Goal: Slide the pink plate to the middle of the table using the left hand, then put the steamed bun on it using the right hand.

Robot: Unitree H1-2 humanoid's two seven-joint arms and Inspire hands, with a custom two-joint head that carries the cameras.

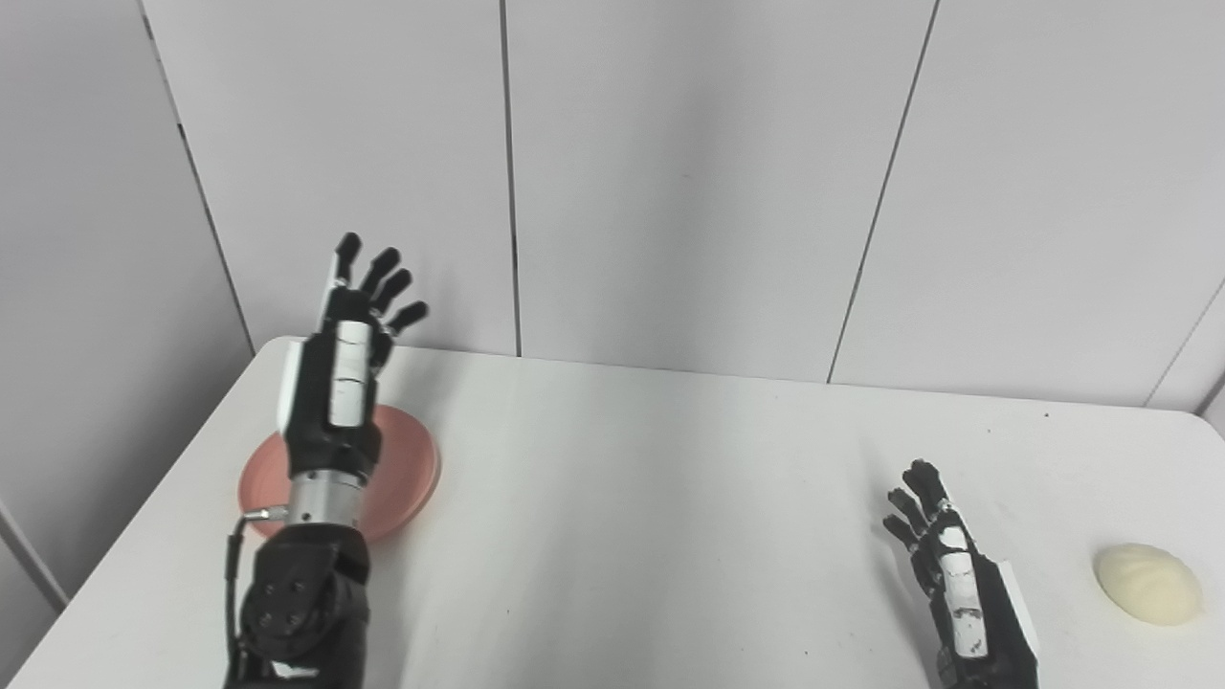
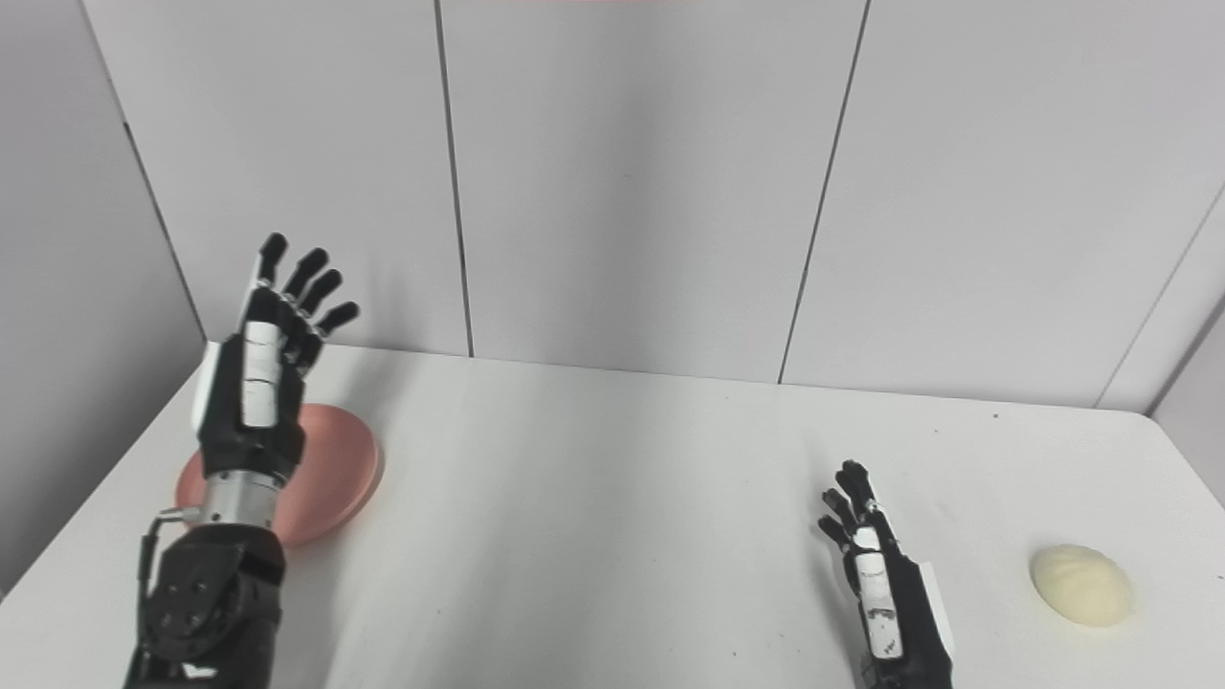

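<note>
The pink plate lies on the white table near its left edge, partly hidden behind my left forearm. My left hand is raised above the plate, fingers spread and pointing up, holding nothing. The pale steamed bun rests at the table's right side. To the left of the bun, my right hand hovers low near the front edge, open and apart from it.
Grey wall panels close off the back of the table, and another panel stands along its left side. Bare tabletop stretches between the plate and the bun.
</note>
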